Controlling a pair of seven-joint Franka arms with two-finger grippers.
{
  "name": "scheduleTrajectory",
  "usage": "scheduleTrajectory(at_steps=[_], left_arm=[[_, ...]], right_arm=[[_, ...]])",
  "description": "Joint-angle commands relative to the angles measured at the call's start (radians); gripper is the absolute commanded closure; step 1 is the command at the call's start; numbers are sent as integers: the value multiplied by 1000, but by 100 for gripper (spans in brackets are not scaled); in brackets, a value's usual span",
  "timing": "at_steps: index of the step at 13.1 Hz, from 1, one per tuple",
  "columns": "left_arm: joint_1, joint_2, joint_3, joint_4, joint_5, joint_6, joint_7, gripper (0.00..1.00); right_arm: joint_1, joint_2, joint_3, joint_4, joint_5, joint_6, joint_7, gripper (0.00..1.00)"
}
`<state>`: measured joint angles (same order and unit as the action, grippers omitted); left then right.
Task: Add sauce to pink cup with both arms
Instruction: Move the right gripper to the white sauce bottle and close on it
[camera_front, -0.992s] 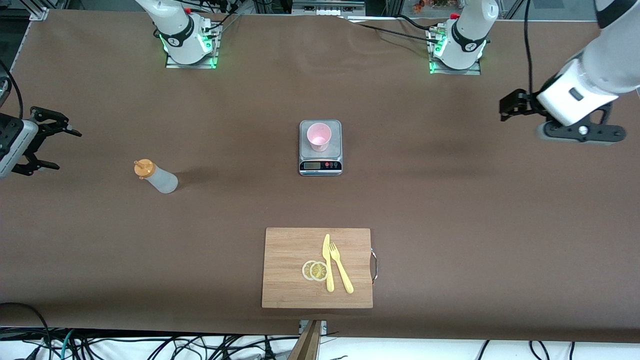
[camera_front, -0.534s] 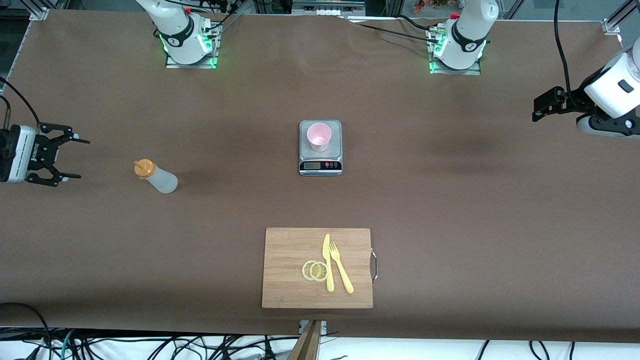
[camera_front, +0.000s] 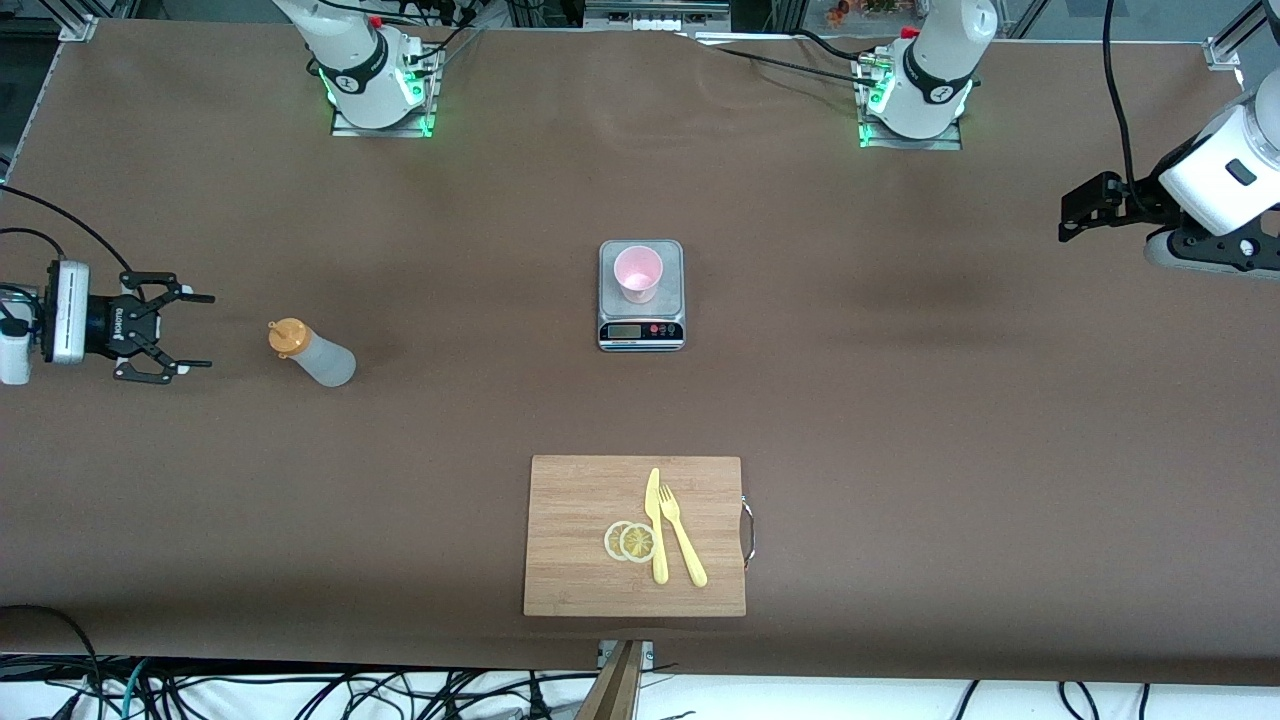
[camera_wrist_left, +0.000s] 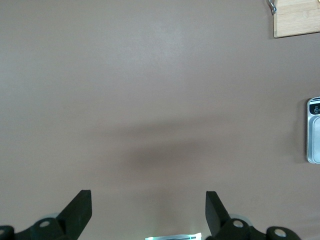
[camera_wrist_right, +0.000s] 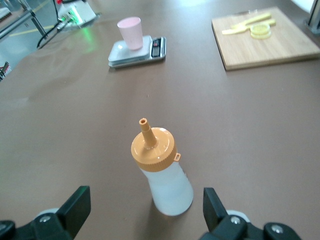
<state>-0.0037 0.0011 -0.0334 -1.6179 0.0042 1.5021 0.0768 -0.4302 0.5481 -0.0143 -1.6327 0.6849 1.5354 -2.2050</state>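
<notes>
The sauce bottle, whitish with an orange nozzle cap, stands upright on the table toward the right arm's end. In the right wrist view the bottle stands just ahead of the jaws. My right gripper is open, low beside it and apart from it, and also shows in its wrist view. The pink cup stands on the grey scale at mid table; the right wrist view shows it too. My left gripper is open and empty over the table at the left arm's end.
A wooden cutting board lies nearer the front camera than the scale, with lemon slices, a yellow knife and a yellow fork on it. The arm bases stand along the table's back edge.
My right gripper has moved toward the sauce bottle and turned level with it. My left gripper drew away toward its end of the table, then held almost still.
</notes>
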Motion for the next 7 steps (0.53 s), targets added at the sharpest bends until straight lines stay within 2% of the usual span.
scheduleTrajectory(at_steps=[1, 7], left_arm=[[-10, -1, 10, 7, -4, -14, 14, 0], [-9, 0, 13, 9, -4, -16, 9, 0]], right_arm=[[-18, 70, 2, 19, 76, -29, -140, 0], [-19, 165, 4, 20, 100, -26, -206, 0]])
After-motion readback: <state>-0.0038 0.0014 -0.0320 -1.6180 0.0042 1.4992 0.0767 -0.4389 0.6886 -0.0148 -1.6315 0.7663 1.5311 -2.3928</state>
